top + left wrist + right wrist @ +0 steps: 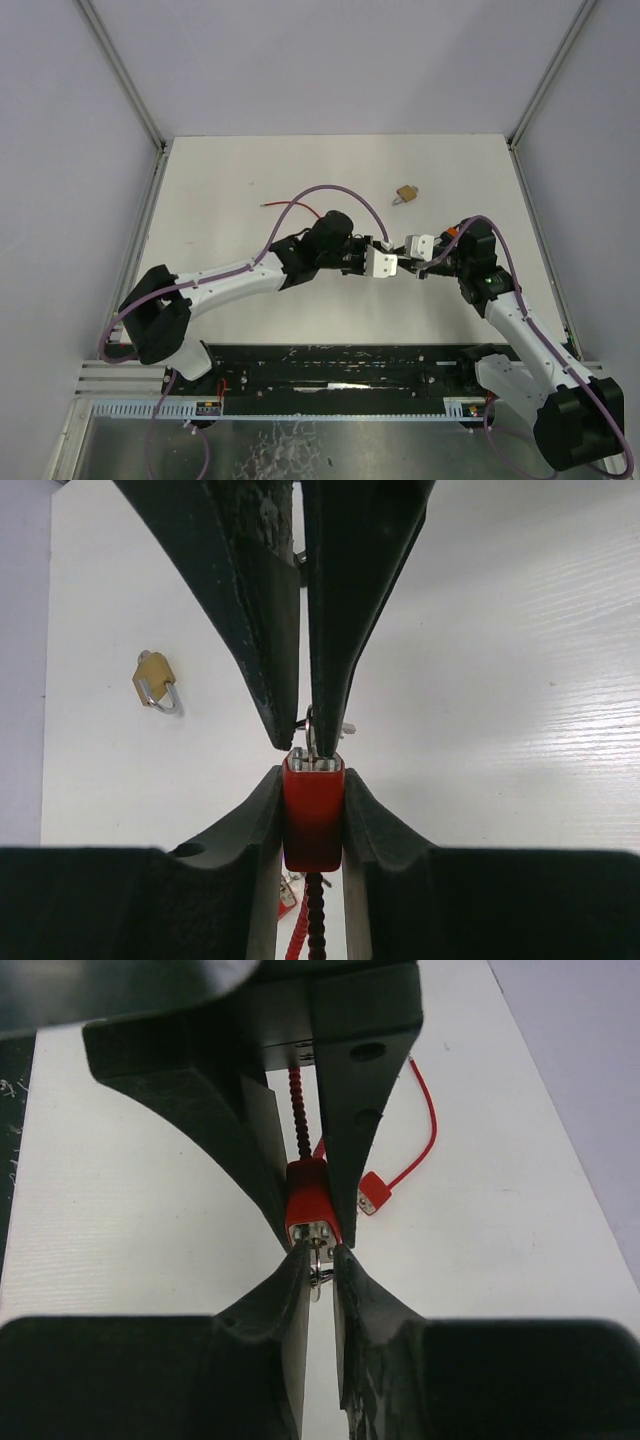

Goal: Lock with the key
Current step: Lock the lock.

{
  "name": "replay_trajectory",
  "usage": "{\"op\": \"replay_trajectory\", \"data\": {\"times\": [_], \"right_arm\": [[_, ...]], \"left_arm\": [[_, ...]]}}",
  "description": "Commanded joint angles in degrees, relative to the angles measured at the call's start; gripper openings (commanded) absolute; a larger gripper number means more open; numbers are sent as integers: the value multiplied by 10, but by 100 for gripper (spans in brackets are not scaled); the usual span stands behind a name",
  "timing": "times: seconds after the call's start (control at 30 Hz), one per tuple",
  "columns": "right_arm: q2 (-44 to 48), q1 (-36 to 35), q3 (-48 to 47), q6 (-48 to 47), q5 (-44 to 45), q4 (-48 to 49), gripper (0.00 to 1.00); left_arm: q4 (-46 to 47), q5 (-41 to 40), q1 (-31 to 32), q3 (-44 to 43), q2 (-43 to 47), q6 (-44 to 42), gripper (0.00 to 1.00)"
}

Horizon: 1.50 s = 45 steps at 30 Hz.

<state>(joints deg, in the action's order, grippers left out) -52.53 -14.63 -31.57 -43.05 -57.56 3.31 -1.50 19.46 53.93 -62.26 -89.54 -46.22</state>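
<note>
The two arms start at the near edge of the desk and bend in to meet over its middle, tip to tip.

The left gripper is shut tight on a red cable lock. Its two black fingers press on the two flat sides of the red body. The lock is held up off the desk. Its silver face with the keyhole points at the other gripper. A bumpy red cord comes out of the back of the lock and runs away between the left fingers.

The right gripper comes at the lock from the other side. Its fingers are almost together, with only a thin gap. The little metal key sits in that gap, with a finger on either side of it. The tip of the key is at the keyhole in the silver face. The fingertips of the right gripper almost touch the lock. How deep the key goes in cannot be seen.

A bit farther back, left of the middle, a thin red cable lies in a curve on the desk. It has a small metal end piece.

Farther still, toward the far edge and a little right of the middle, a small brass padlock lies by itself. It has a silver hoop. It is well apart from both grippers.
</note>
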Motion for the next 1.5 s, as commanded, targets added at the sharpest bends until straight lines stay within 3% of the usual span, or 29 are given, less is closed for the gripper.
{"op": "replay_trajectory", "data": {"times": [0.0, 0.27, 0.5, 0.6, 0.9, 1.27, 1.47], "right_arm": [[4, -5, 1, -49, 34, -13, 17], [4, -35, -16, -217, 57, -108, 18], [12, -40, -18, -248, 76, -119, 28], [15, -44, -8, -232, 95, -94, 29], [25, -46, -15, -172, 78, -67, 18], [56, -45, -24, -59, 180, -26, 28], [52, -46, -24, -12, 154, -17, 32]], "left_arm": [[15, 41, 2, -41, 7, 17, 0], [-39, 116, -18, -78, -8, 32, 0], [-80, 150, -27, -103, -26, 24, 0], [-83, 157, -27, -108, -33, 25, 0], [-91, 157, -28, -114, -39, 28, 0], [-97, 127, -37, -128, -53, 70, 0], [-103, 129, -40, -142, -62, 88, 0]]}}
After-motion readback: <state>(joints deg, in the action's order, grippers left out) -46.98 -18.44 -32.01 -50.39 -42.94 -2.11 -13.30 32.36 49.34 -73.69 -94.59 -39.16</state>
